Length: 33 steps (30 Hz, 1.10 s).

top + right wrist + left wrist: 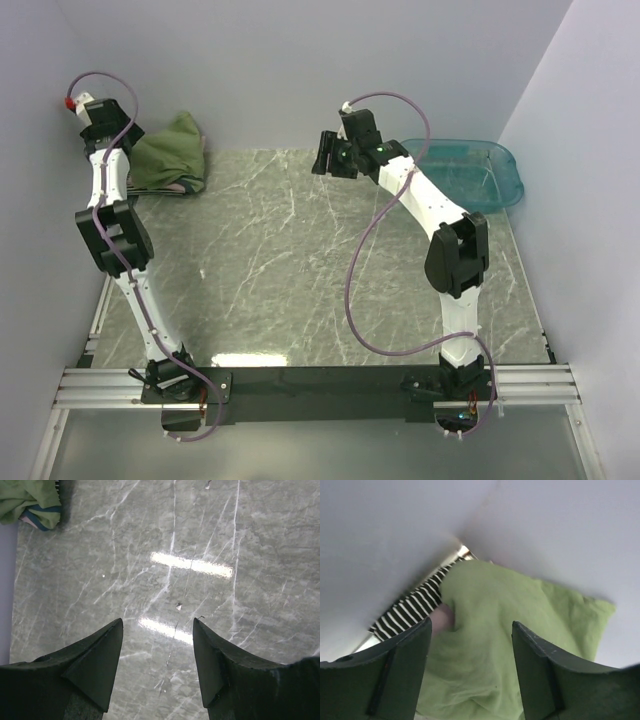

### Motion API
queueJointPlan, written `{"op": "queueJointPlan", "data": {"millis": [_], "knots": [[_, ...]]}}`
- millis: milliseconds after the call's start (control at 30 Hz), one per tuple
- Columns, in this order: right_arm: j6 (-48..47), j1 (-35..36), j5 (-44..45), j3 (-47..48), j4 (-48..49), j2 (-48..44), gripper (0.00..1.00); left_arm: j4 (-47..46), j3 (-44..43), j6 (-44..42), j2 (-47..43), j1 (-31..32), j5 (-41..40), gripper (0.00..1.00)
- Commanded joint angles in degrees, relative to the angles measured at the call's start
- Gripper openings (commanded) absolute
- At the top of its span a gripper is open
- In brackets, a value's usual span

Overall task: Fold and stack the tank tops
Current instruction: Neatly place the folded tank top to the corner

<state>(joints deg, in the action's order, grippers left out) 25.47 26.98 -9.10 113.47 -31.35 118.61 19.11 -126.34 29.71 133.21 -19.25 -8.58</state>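
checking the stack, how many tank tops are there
3, all piled in the far left corner: the green tank top on top, the striped tank top under it, the pink tank top peeking out between them. More may be hidden underneath.

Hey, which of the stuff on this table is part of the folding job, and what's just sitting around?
Job: green tank top, striped tank top, pink cloth in the same pile.
Lying about: teal plastic tub.

green tank top (172, 153) heaped far-left, teal tub (506, 178) far-right
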Motion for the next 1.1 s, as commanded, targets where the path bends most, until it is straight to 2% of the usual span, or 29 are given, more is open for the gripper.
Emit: {"op": "queueJointPlan", "data": {"millis": [0, 67, 200, 333, 433, 533, 700, 867, 1067], "knots": [[-1.04, 0.62, 0.14, 0.88, 1.03, -1.45, 0.65, -3.12, -2.07, 1.14, -5.76, 0.61, -6.09, 0.71], [-1.04, 0.79, 0.40, 0.44, 1.29, -2.06, 0.65, -3.20, -1.37, 0.70, -7.16, 1.40, -7.59, 0.72], [-0.52, 1.05, 1.46, -2.10, 2.87, -3.73, 0.65, -7.93, 6.78, 1.92, -14.18, 3.07, -5.75, 0.72], [0.36, 1.14, 2.42, -4.92, 4.37, -6.88, 0.65, -6.82, 10.50, 5.44, -16.40, 5.71, -5.31, 0.72], [0.98, 1.14, 2.77, -9.31, 6.47, -10.22, 0.66, -5.58, 13.48, 8.07, -17.80, 9.65, -4.87, 0.72], [1.42, 1.23, 3.21, -14.05, 8.15, -13.91, 0.66, -6.80, 20.24, 9.66, -21.84, 13.17, -5.22, 0.72], [1.77, 1.14, 5.41, -25.83, 12.36, -22.61, 0.70, -9.61, 36.75, 13.08, -32.45, 22.75, -2.50, 0.72], [1.95, 0.88, 8.75, -37.85, 13.77, -34.83, 0.75, -11.29, 53.09, 13.62, -41.96, 35.49, -2.41, 0.72], [4.58, 0.79, 9.01, -53.49, 16.15, -50.74, 0.77, -10.15, 64.62, 11.07, -53.03, 47.96, -2.58, 0.71]]}}
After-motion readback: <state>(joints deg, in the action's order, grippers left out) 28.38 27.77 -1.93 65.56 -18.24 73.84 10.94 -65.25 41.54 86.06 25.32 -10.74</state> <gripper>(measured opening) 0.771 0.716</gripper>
